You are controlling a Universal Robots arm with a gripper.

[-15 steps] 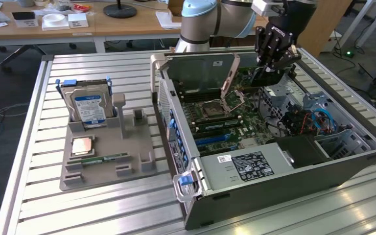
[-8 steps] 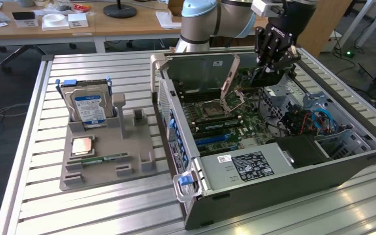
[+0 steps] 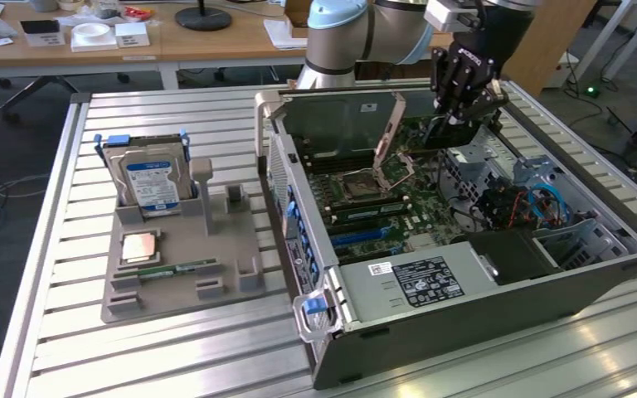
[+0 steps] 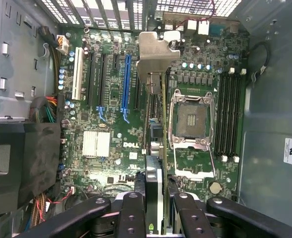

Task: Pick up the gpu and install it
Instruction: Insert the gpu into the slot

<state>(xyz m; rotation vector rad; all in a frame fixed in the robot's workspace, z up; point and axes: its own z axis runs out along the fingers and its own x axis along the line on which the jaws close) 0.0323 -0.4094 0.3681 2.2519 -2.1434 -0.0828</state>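
My gripper hangs over the open computer case, above the motherboard at its far side. It is shut on the gpu, a thin dark card held on edge between the fingers. In the wrist view the gpu runs edge-on away from the gripper, with its silvery bracket at the far end. The card hovers above the board between the blue expansion slots and the open CPU socket. Whether it touches a slot is hidden.
On the exterior view's left, a grey fixture on the slatted table holds a hard drive, a CPU chip and a green RAM stick. Inside the case sit a grey power supply and cables.
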